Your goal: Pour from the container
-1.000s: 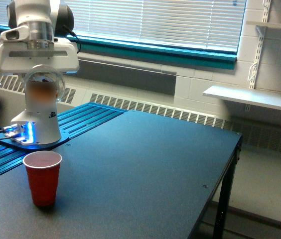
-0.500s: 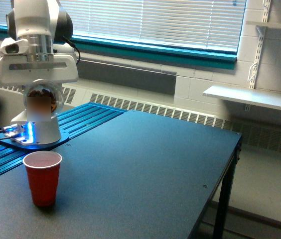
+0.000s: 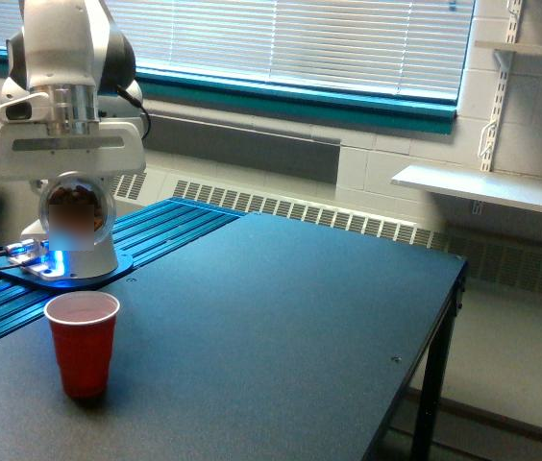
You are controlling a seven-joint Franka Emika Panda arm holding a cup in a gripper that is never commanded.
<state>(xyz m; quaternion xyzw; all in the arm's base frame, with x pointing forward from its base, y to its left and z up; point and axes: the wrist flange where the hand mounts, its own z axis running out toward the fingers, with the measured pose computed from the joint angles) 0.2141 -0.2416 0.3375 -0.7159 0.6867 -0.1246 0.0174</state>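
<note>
Jar held above cup, pour not started.

Ext. view, only one: the tool [image 3: 76, 206] at left of frame is closed on the container [image 3: 77, 208], a clear round jar w/ brown pieces showing inside; fingers themselves hidden behind the jar, so how wide they sit can't be read. Jar hangs upper left, above and a bit behind the red cup [image 3: 82, 343], well apart from it; cup stands upright on the dark surface [image 3: 290, 336], lower left. Jar's round face is toward the camera, so its long axis seems to run roughly toward/away from the lens; which end is the mouth I can't tell. Risk: w/ that height gap, pieces could bounce off the rim or miss the cup; tipping fast would dump all at once and could knock the light cup over.
</note>
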